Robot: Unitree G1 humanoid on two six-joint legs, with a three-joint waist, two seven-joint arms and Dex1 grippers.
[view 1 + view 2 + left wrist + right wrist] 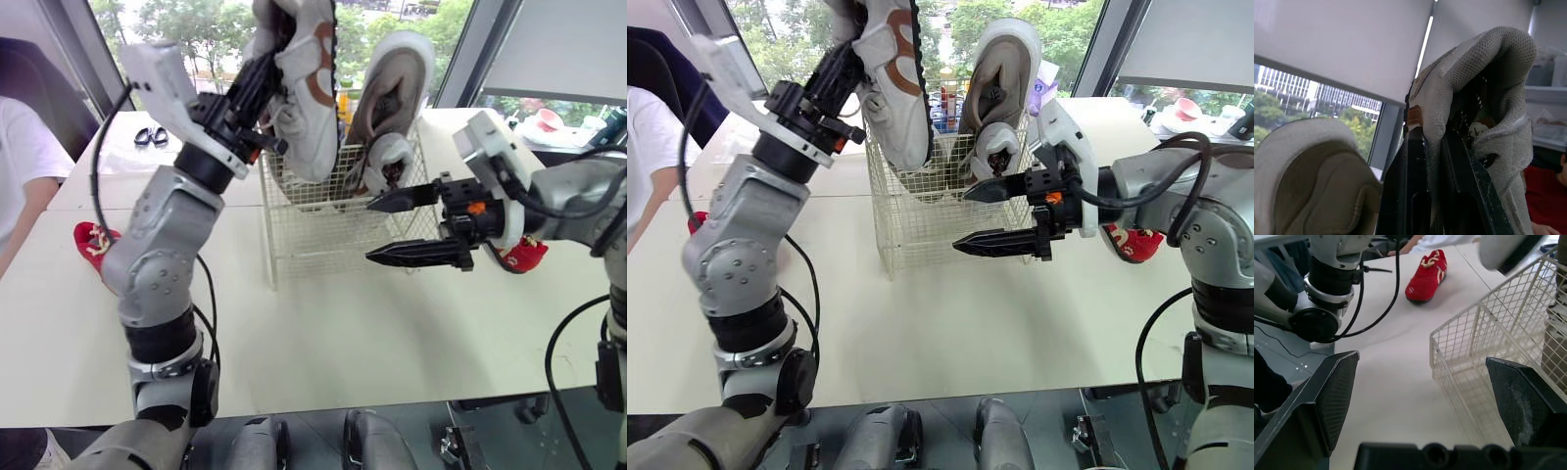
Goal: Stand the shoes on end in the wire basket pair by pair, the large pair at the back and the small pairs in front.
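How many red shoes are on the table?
2. One red shoe lies left of the wire basket, the other right of it. Others may be hidden.

The basket (304,235) is pale coated wire, the sneaker (309,98) mesh cloth, the table (323,333) matt, perhaps laminate.

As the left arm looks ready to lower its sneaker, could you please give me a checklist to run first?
1. Left gripper clamped on white sneaker: ok.
2. Sneaker held over wire basket: ok.
3. Matching sneaker standing on end in basket: ok.
4. Free slot beside it: cannot tell.
5. Right gripper open, outside basket: ok.
6. Red shoes loaded: not ok, both on table.
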